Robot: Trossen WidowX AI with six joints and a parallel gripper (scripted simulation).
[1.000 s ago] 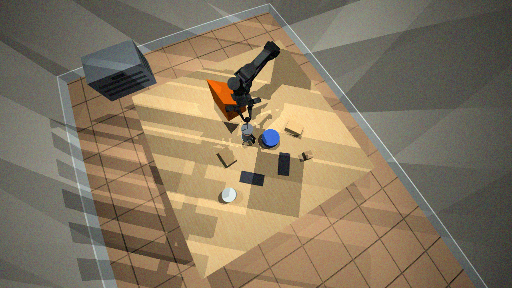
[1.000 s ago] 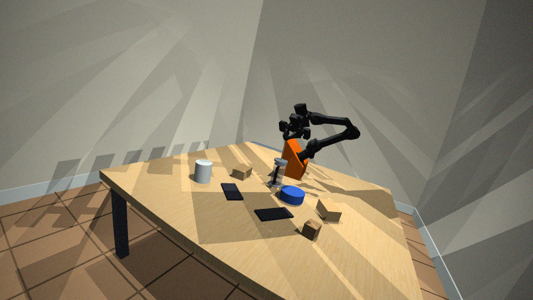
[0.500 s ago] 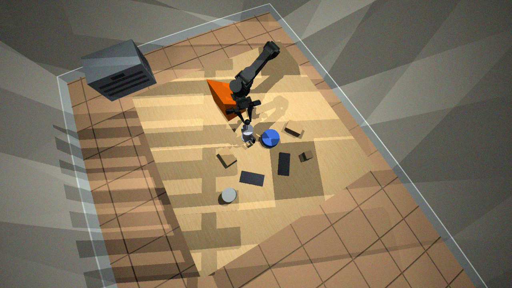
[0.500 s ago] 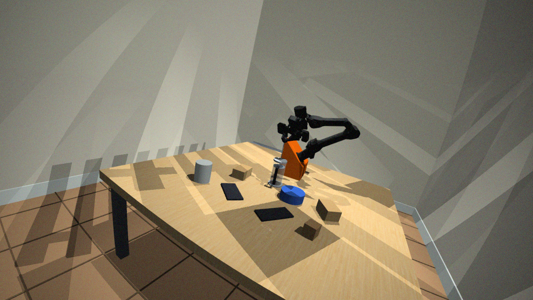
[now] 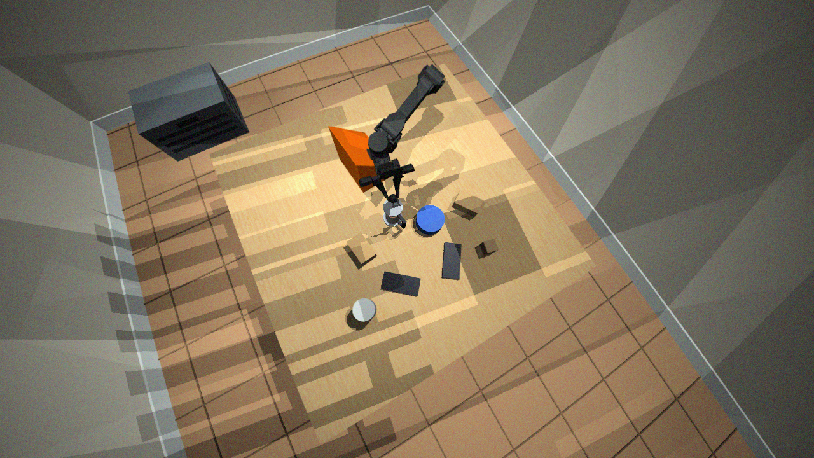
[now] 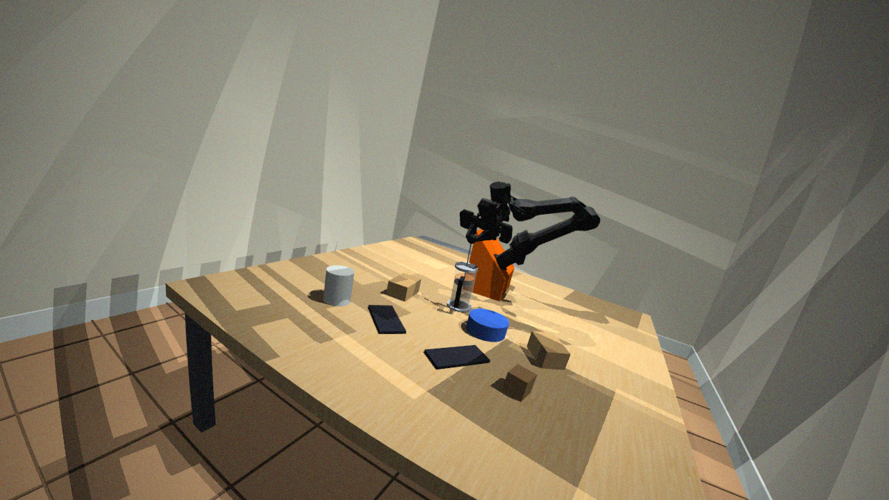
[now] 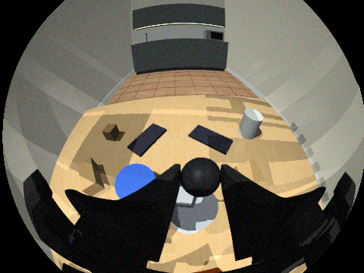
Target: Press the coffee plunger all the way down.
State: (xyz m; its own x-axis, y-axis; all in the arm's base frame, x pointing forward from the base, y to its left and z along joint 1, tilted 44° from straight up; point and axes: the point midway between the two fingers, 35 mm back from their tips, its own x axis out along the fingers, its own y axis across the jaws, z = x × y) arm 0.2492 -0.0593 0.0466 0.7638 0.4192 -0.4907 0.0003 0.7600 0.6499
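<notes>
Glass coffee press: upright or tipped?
Upright. The glass coffee press stands vertical on the table in the exterior view, gripper shut on its black knob.

Grey walls [image 6: 248, 124] crossed by pale light streaks, brown tiled floor [image 5: 569, 398] with a pale skirting edge, light wooden table [image 6: 373, 373] on dark legs, striped shadows, dark grey slatted cabinet [image 5: 184, 111] in one corner
</notes>
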